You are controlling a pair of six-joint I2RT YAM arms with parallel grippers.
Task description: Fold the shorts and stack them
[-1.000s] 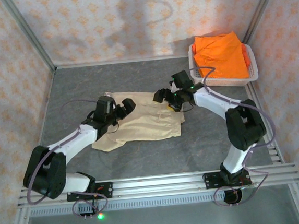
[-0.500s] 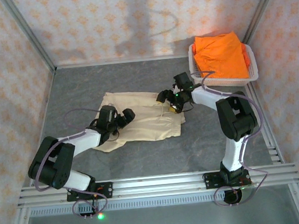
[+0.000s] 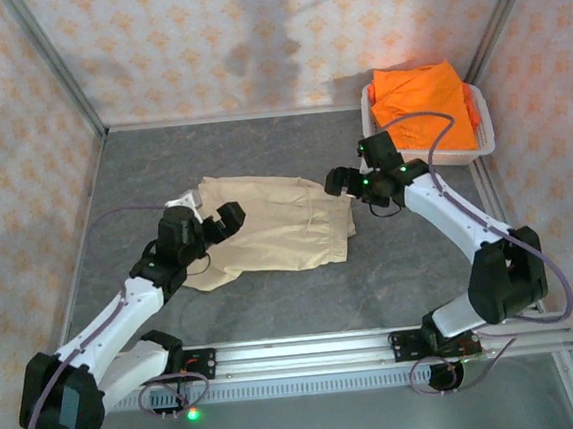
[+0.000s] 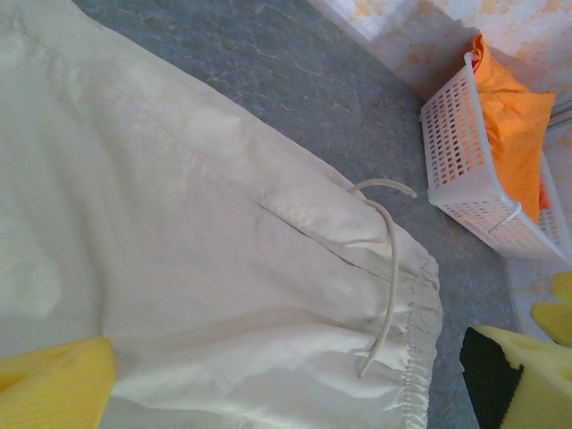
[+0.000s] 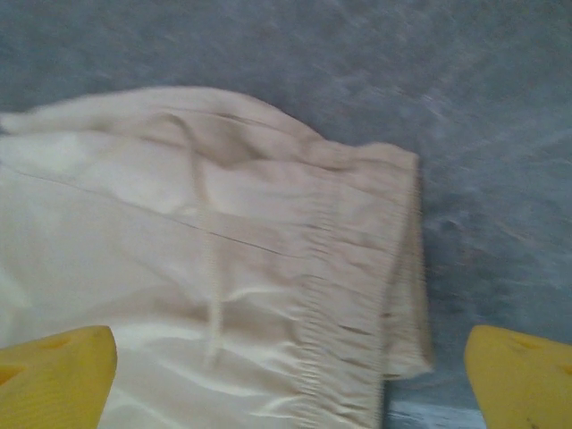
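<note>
Both grippers are spread and pinch nothing. Beige shorts [image 3: 278, 230] lie flat at the middle of the frame, the left gripper [image 3: 211, 217] at their left edge, the right gripper [image 3: 350, 187] at their upper right corner. Orange shorts [image 3: 423, 107] lie in the basket [image 3: 432, 155], upper right.

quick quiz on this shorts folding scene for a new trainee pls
1. True or false: the left pincer and the right pincer both stand open, and neither holds the beige shorts.
2. Where are the orange shorts? A) spread on the table beside the beige pair; B) piled in the white basket; C) hanging from the left pincer.
3. Fill in: the end of the beige shorts nearest the right pincer is the elastic ____.
Key: 1 true; 2 B; 3 waistband.
</note>
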